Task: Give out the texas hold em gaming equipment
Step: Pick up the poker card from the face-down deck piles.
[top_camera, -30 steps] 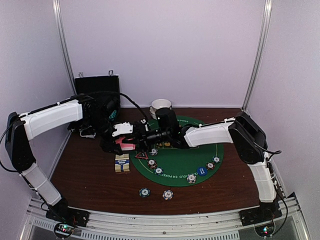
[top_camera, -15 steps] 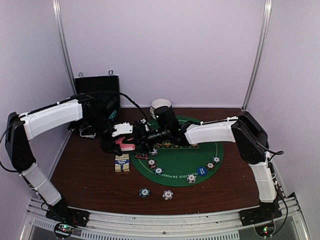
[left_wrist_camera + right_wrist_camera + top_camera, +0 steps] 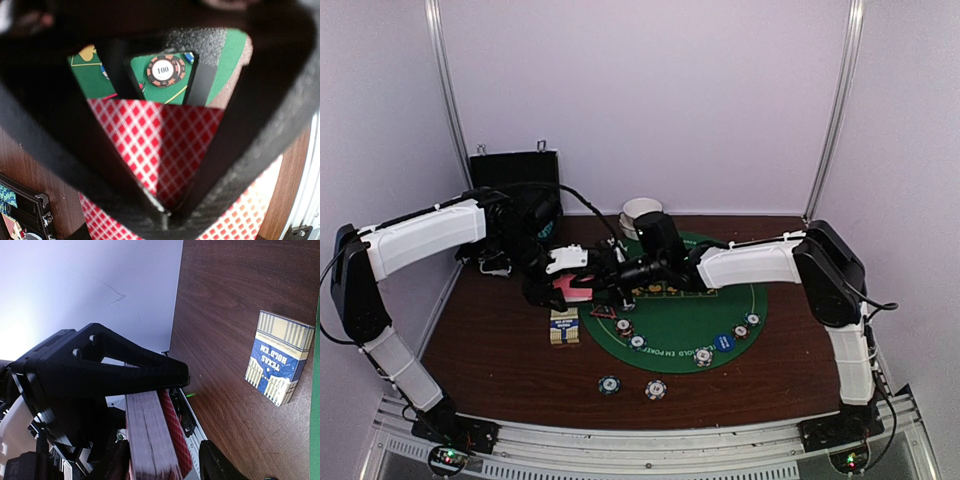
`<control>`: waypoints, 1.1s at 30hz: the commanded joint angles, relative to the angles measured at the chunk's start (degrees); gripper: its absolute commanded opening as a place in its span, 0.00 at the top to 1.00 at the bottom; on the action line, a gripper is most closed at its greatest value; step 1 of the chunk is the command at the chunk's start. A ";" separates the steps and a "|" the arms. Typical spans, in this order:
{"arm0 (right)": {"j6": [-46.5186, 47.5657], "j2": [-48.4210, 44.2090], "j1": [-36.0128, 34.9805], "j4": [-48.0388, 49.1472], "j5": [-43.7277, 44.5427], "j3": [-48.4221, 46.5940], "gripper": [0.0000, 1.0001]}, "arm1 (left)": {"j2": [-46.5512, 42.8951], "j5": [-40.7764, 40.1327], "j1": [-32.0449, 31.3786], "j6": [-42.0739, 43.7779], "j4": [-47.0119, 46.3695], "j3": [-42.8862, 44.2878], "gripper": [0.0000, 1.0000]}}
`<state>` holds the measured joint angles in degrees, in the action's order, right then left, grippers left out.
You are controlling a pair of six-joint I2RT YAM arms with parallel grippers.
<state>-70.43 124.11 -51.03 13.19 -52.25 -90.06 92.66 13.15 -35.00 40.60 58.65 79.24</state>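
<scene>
Change: the right end effector (image 3: 603,284) spreads wider, loose around the pink-backed card deck (image 3: 165,145).
Left end effector (image 3: 572,288): clenched on the deck, at 9 o'clock of the green mat (image 3: 690,312).
Meaning: probably no card is dealt yet.

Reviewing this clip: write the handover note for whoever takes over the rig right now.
Left gripper: shut on the pink-backed deck of playing cards, by the left edge of the round green felt mat.
Right gripper: jaws apart around the deck's edge, no card clearly pinched.
Done: stripe-edged poker chips sit along the mat's near edge; two chips lie on the brown wooden table.
Left: no dealt cards visible on the mat; dealing comes next.
</scene>
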 commanded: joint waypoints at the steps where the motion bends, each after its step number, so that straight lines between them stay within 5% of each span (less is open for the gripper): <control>1: 1.50 -2.53 0.44 -2.78 0.86 2.53 0.52 | -2.14 0.49 0.11 -0.61 -2.49 2.41 0.72; 27: 2.67 -8.05 1.63 -3.71 0.31 6.46 0.54 | -1.95 -0.57 0.11 -0.81 -2.67 1.62 0.76; 33: 1.79 -8.57 1.88 -2.99 0.24 7.00 0.62 | -1.70 -1.28 0.11 -0.77 -2.67 1.44 0.76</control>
<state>-68.93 118.30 -49.63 10.94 -51.81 -84.03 92.64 12.51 -35.09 40.51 58.30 79.26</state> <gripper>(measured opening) 0.409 0.665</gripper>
